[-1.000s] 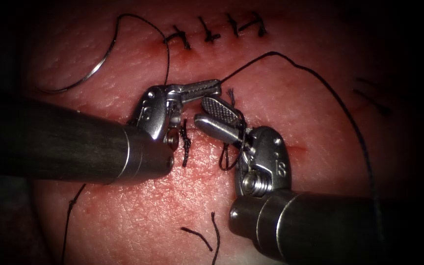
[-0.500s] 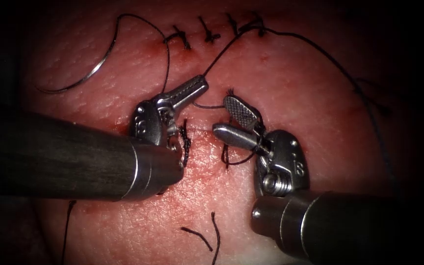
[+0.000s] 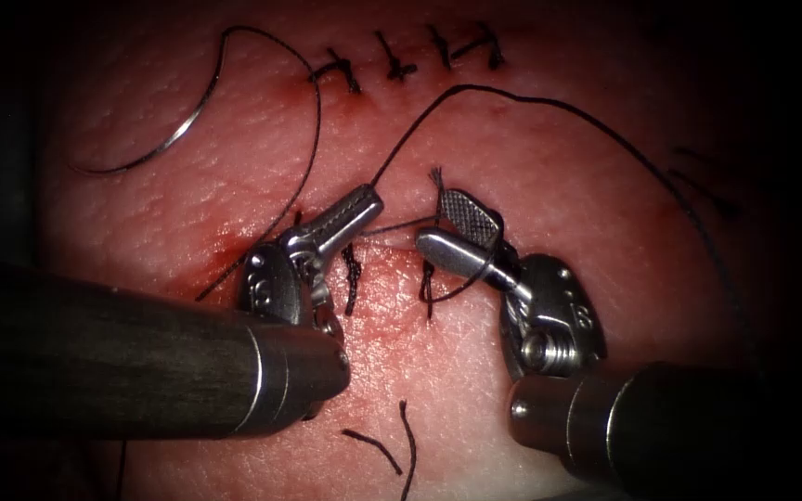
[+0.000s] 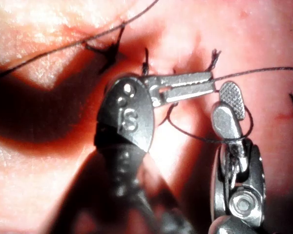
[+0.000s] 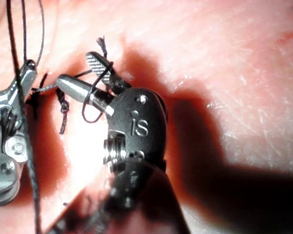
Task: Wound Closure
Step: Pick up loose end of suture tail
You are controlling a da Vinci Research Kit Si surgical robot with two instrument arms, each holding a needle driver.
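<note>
My left tool (image 3: 371, 197) has its jaws shut on the black thread (image 3: 531, 97), which arcs up and off to the right. The same grip shows in the left wrist view, left tool (image 4: 211, 83). Just to its right, my right tool (image 3: 434, 220) stands with jaws open and holds nothing. A loop of thread lies around its jaws (image 5: 75, 68), and a short frayed thread tail (image 3: 436, 176) sticks up beside the upper one. The curved needle (image 3: 187, 121) lies free on the tissue (image 3: 559, 186) at the upper left, not in the tissue, held by neither tool.
A row of finished stitches (image 3: 401, 57) crosses the cut at the top. A knotted stitch and the thread of the stitch being tied sit between the tools. Cut ends of thread (image 3: 392, 447) lie near the bottom. Red fluid (image 3: 220, 246) stains the tissue by the left tool.
The left tool has drawn back down and left with the thread in its jaws. The right tool has shifted right and down, jaws still open, and the thread now runs taut between them.
</note>
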